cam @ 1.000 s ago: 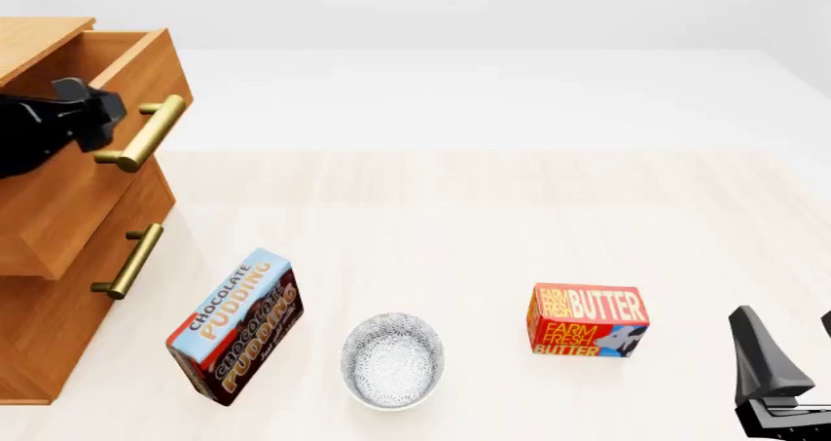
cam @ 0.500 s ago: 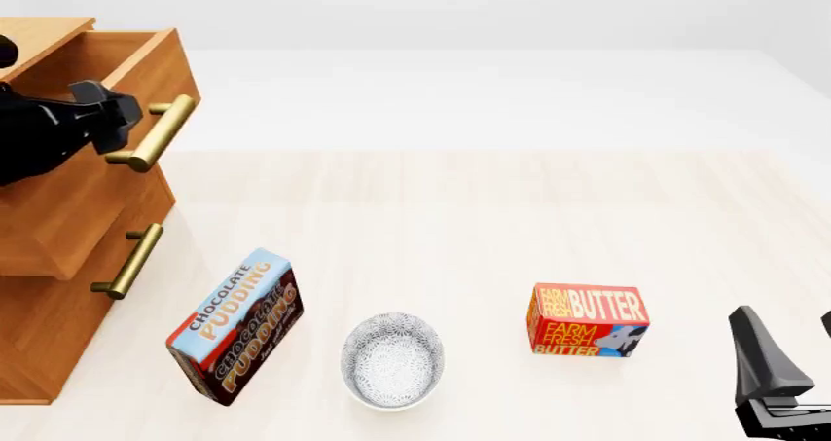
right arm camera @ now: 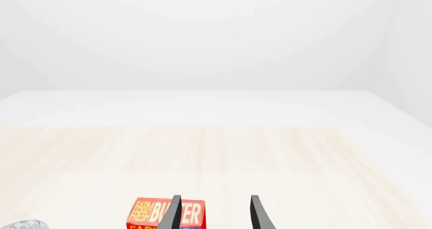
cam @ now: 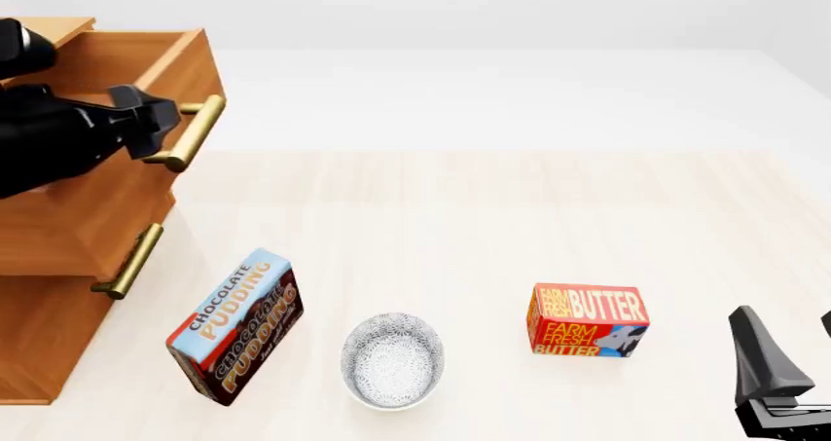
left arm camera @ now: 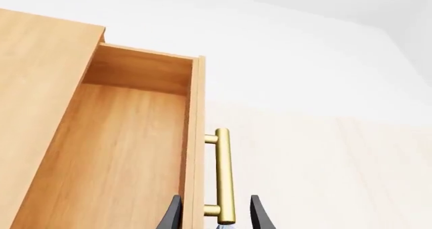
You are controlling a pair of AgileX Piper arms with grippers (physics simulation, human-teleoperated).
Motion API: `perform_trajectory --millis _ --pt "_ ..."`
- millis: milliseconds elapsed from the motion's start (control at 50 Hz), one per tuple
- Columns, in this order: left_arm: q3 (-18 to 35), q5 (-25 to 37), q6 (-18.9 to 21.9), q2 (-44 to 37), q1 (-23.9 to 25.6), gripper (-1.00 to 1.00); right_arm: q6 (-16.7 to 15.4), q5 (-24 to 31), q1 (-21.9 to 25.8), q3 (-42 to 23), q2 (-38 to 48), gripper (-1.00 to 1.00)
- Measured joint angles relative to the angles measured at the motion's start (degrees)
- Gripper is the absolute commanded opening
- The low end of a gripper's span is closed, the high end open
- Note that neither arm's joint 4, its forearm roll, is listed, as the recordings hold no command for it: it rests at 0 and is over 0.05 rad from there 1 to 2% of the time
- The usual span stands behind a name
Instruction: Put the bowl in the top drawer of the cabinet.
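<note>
Front view: nearest to the camera, the bowl (cam: pixel 392 360) stands upright on the table (cam: pixel 520 207) with its opening facing up (being round, it has no long axis). It stands between the pudding box (cam: pixel 236 326) on its left and the butter box (cam: pixel 586 320) on its right, touching neither. At the right lower corner the right gripper (cam: pixel 792 363) rests low over the table, well apart from the butter box; its fingers are spread and hold nothing, and in the right wrist view they (right arm camera: pixel 214 214) point forward at the butter box (right arm camera: pixel 166 214).

Farther back at the left stands the cabinet (cam: pixel 39 344). Its top drawer (cam: pixel 124 120) is pulled out and open upward, with the brass handle (cam: pixel 193 134) tilted along the front. The left arm (cam: pixel 53 139) reaches from the left across the drawer, and the left gripper (cam: pixel 154 125) is open around the drawer's front and handle. In the left wrist view the fingers (left arm camera: pixel 171 216) stand on both sides of the handle's (left arm camera: pixel 223 176) near end, and the drawer's inside (left arm camera: pixel 115 153) shows bare wood.
</note>
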State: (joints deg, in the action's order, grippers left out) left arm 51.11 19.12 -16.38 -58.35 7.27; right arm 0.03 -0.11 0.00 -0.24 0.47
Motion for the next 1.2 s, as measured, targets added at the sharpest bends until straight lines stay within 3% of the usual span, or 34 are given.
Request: perform_trajectory --millis 1000,1200 --pt "1.3 -0.6 0.8 -1.9 11.6 1.00 0.0 0.0 0.0 0.0 0.0 1.00" --pt "1.4 -0.3 -1.4 -1.9 12.5 1.00 0.0 0.0 0.0 0.0 0.0 1.00"
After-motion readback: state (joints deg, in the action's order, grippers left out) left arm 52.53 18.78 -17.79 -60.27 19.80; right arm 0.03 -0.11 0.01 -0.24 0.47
